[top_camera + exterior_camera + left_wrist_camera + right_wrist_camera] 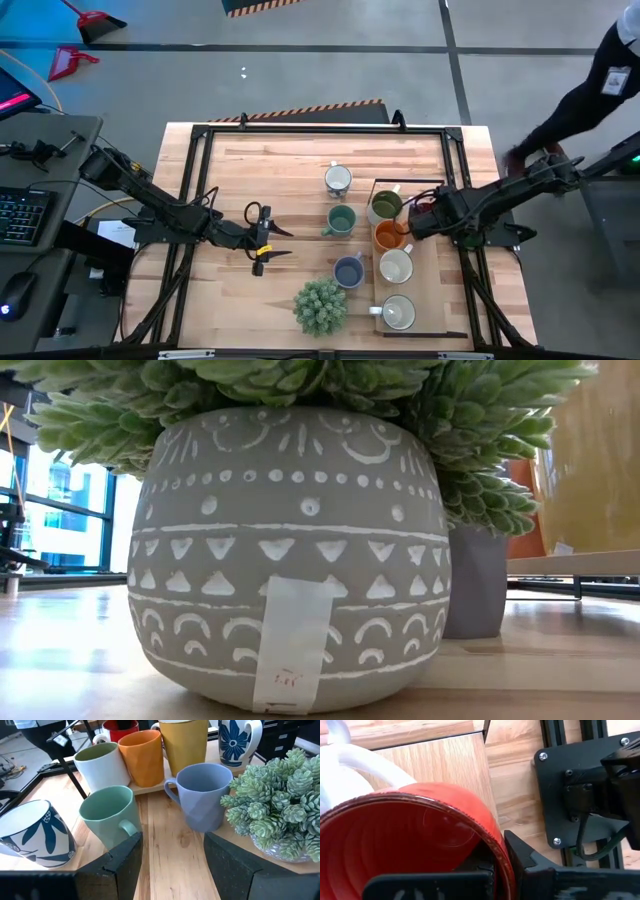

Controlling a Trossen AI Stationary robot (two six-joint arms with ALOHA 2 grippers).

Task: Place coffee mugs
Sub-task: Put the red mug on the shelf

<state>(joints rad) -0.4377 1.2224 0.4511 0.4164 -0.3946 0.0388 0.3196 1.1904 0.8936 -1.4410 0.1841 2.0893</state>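
In the high view my left gripper [287, 242] is open and well above the bare table, left of the green mug [341, 220] and the blue-grey mug [348, 271]. Its wrist view shows both mugs [107, 815] [205, 795] standing ahead of the open fingers [172, 865]. A white patterned mug [338, 180] stands farther back. On the wooden tray [432, 300] stand the olive-green [385, 206], orange [390, 236] and yellow mugs and another white patterned one. My right gripper [418, 218] is shut on the red mug [422, 210] over the tray's far right part. My right gripper [490, 865] holds the red mug by its rim [492, 837], on the side away from the white handle [365, 760]. One finger is inside the mug [430, 885] and one outside [530, 860]. It comes from the table's right. Whether the mug's base rests on the tray is hidden.
A spiky green plant [320, 305] in a patterned grey pot [290, 550] stands near the table's near edge, beside the blue-grey mug. A dark frame [320, 130] runs around the tabletop. Bare wood lies on the table's left half. A person [590, 90] is beyond the table's far right corner.
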